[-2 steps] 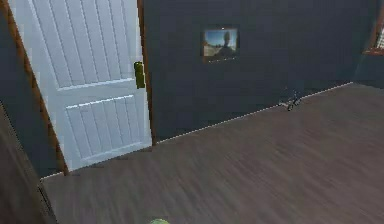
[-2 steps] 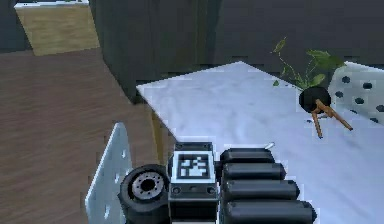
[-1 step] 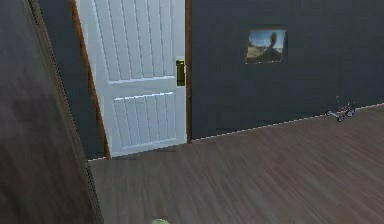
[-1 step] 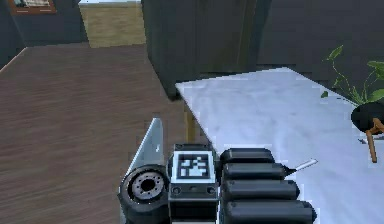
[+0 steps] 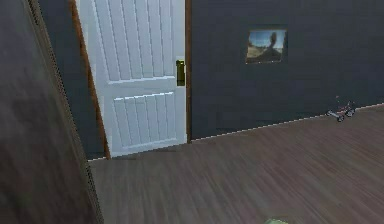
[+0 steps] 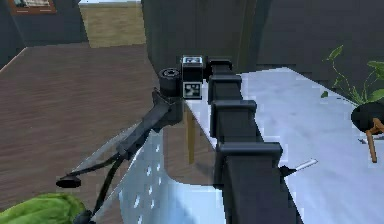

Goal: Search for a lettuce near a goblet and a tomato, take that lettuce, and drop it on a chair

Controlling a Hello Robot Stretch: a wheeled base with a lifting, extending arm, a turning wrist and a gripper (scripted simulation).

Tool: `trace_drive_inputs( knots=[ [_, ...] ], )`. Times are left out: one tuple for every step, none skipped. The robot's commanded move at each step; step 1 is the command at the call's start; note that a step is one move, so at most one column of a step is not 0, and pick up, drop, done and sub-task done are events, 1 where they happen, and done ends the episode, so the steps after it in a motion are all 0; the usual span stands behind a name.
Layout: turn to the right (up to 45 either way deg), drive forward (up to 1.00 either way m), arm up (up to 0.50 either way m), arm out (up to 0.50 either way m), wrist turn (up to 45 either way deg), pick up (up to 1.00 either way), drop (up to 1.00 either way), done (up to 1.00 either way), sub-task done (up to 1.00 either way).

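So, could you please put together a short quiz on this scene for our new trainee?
1. True or false: the door in the forward view is white.
2. What hangs on the dark wall to the right of that door? A) a clock B) a picture C) a mirror
3. Fill in: in the arm side view, the leafy thing near the gripper is ___ in colour.

Key: 1 true; 2 B; 3 green.
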Motion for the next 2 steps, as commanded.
trace_drive_inputs(
  knots=[
    [0.0,0.0,0.0,0.0,45.0,0.0,0.0,0.0,0.0],
    [0.0,0.0,0.0,0.0,45.0,0.0,0.0,0.0,0.0]
  ],
)
